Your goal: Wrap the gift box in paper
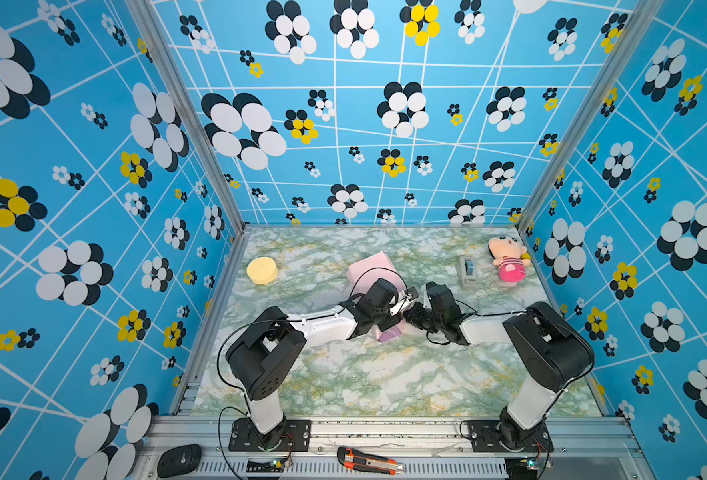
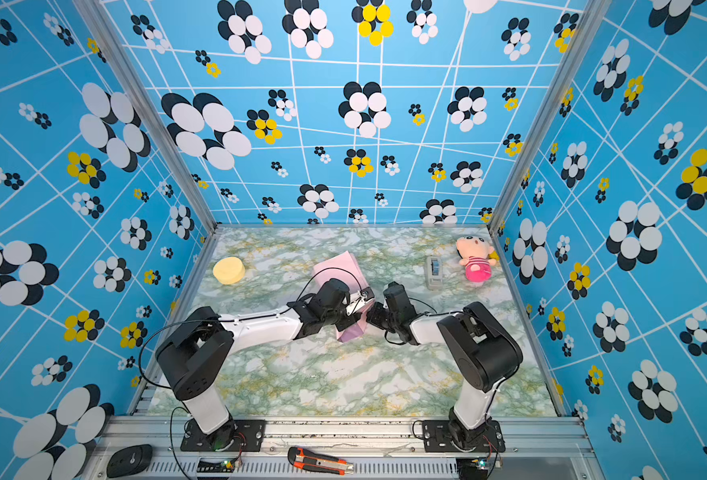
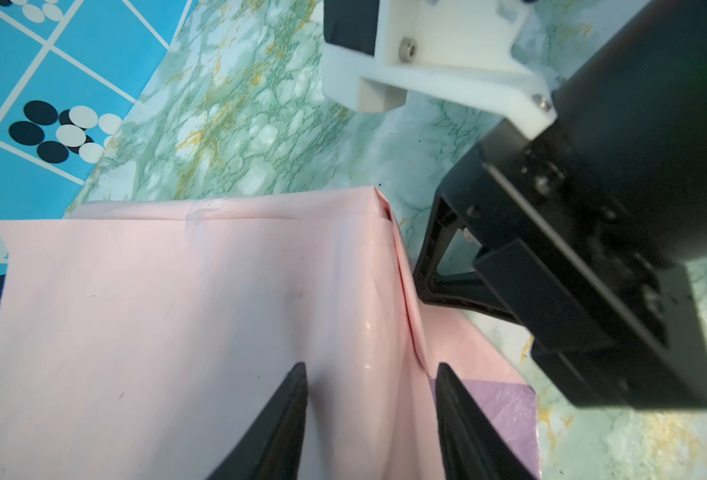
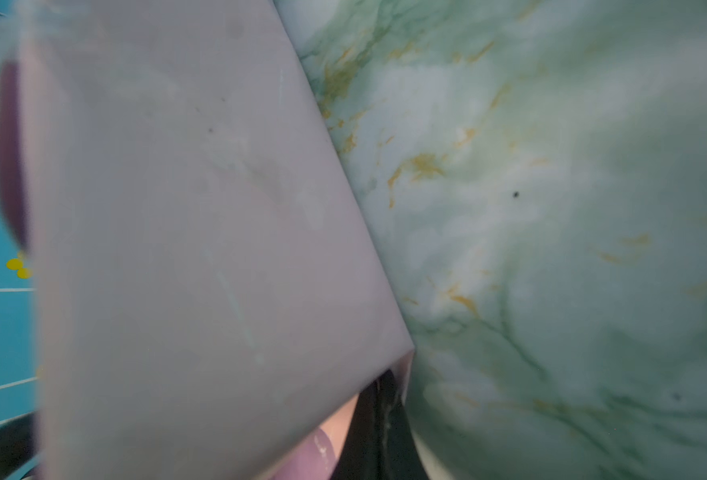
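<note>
The gift box is hidden under the paper (image 1: 370,266) (image 2: 337,264), which lies pale pink side up at the table's middle. A lilac corner (image 1: 390,333) sticks out toward the front. In the left wrist view the paper (image 3: 177,311) is folded over a boxy shape. My left gripper (image 3: 370,374) (image 1: 408,301) is partly shut on it, one finger on each side of a soft ridge near a crease. My right gripper (image 4: 383,399) (image 1: 411,312) is shut. Its tips are up against the paper's (image 4: 198,228) side fold and partly hidden behind it.
A yellow round sponge (image 1: 262,270) sits at the back left. A grey tape dispenser (image 1: 467,272) and a pink plush doll (image 1: 509,258) are at the back right. On the front rail lie an orange box cutter (image 1: 368,460) and a black puck (image 1: 178,459).
</note>
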Action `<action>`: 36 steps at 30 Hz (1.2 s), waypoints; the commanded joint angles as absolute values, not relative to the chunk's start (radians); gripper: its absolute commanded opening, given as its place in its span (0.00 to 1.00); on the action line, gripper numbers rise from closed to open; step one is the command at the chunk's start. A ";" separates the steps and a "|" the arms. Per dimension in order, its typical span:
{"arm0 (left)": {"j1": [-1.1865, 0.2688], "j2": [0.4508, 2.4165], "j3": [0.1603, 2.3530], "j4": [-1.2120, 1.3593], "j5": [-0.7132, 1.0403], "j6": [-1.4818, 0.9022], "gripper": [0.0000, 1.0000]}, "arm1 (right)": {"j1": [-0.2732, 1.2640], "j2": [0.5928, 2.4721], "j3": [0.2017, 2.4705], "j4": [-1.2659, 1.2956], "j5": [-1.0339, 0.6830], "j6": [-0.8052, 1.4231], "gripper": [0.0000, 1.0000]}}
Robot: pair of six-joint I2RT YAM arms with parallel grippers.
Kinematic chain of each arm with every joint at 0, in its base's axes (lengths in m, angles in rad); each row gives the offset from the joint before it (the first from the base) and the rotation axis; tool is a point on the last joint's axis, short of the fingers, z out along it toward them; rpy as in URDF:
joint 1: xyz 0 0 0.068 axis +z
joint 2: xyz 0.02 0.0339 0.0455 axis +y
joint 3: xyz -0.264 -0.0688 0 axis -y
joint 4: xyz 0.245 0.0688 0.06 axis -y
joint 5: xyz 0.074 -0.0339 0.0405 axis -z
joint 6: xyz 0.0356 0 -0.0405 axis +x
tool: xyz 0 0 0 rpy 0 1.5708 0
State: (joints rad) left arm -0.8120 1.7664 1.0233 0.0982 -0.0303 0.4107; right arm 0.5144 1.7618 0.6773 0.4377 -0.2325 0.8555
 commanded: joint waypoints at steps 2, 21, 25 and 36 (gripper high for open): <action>-0.814 1.798 1.017 0.047 0.009 0.392 0.50 | 0.526 1.794 0.639 0.482 -0.222 0.877 0.00; -0.802 1.790 1.007 0.059 0.012 0.373 0.50 | 0.546 1.774 0.547 0.332 -0.368 0.899 0.00; -0.800 1.790 1.005 0.061 0.015 0.369 0.50 | 0.547 1.770 0.530 0.308 -0.394 0.900 0.00; -0.799 1.789 0.999 0.067 0.017 0.364 0.50 | 0.560 1.712 0.455 0.216 -0.424 0.902 0.00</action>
